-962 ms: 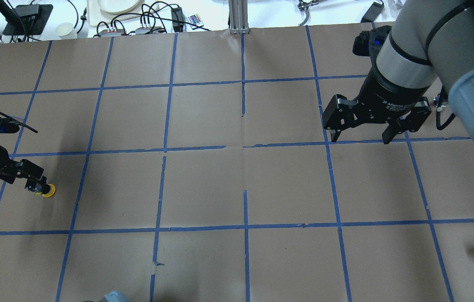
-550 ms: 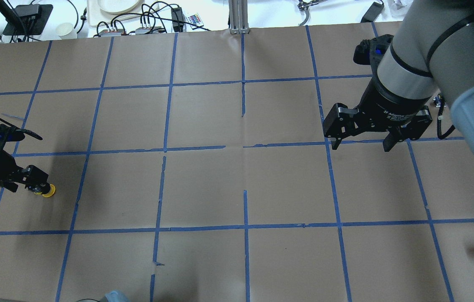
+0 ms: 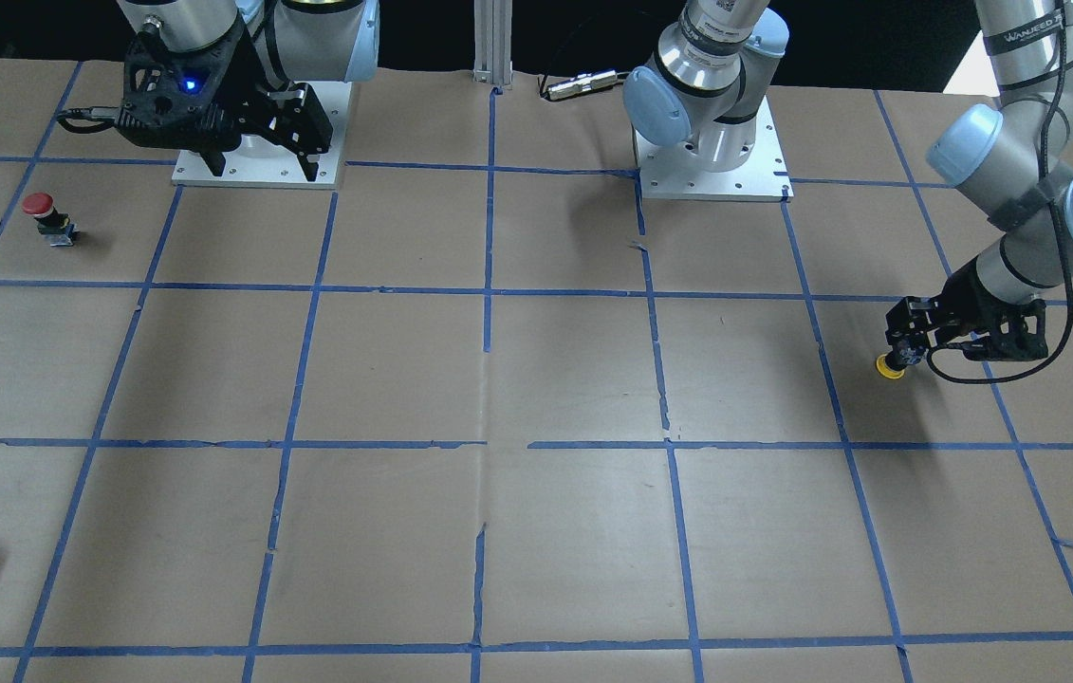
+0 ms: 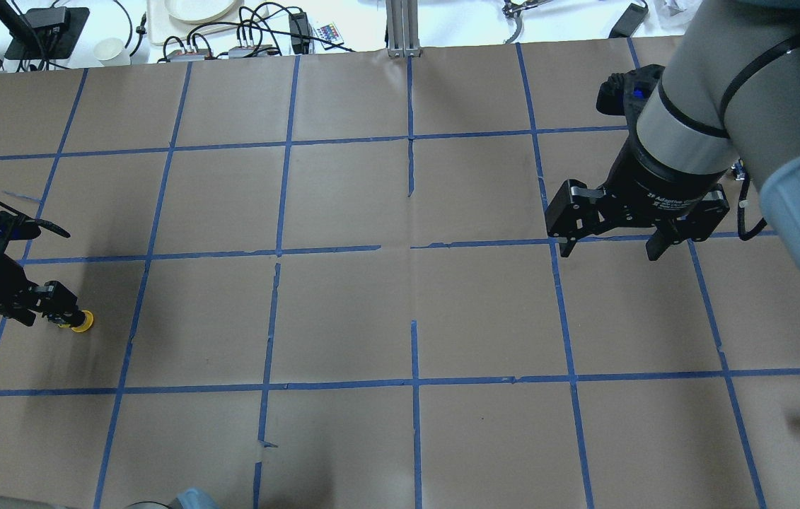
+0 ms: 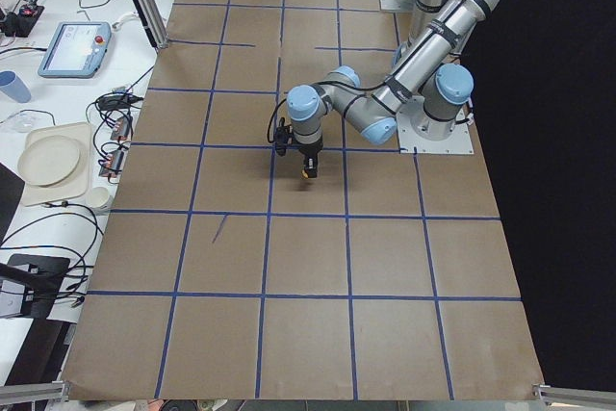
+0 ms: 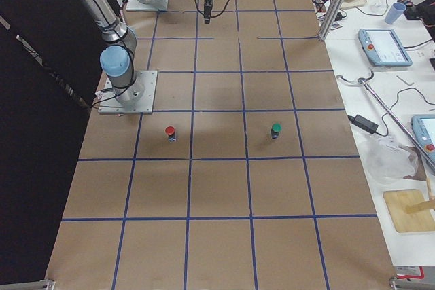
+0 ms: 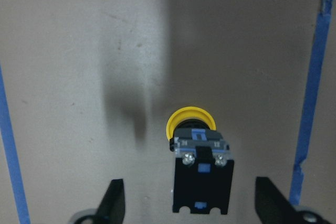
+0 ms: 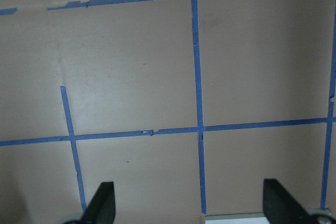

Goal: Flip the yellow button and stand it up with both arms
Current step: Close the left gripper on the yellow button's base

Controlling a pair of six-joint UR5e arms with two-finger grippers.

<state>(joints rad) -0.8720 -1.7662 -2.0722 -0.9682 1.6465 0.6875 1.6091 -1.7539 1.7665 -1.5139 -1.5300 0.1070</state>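
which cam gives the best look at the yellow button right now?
Left wrist-mounted: the yellow button sits mid-frame, with its yellow cap, black body and screw terminals sharp, between the open jaws of the left gripper. Front-facing and overhead show just a small cap at the gripper. Exterior left: a speck. Right wrist: nothing.

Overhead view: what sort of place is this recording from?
Probably a robotics lab bench: a brown-papered table with a blue tape grid, two bolted-down arms, and teach pendants and cables alongside.
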